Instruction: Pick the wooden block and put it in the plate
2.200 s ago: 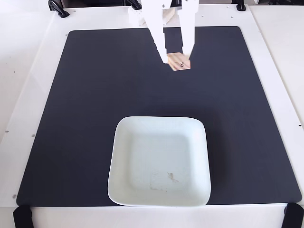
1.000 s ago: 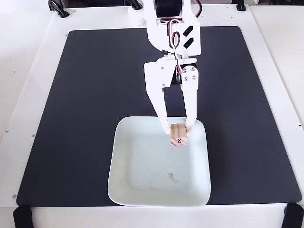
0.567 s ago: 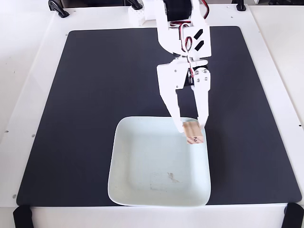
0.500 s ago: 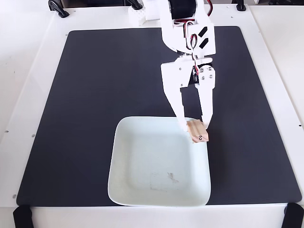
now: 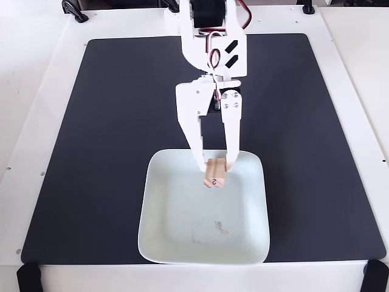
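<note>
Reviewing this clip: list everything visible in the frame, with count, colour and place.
wooden block: one, light tan, marked on its near end, between the pincer's fingers over the far part of the plate.
plate: one, pale mint-white, square with rounded corners, near centre of the mat.
mat: one, black, covering most of the table.
table: one, white, under the mat.
clamps: black, at the table's edges.
arm: one, white, reaching in from the far edge.
pincer: one, white, shut on the block.
</note>
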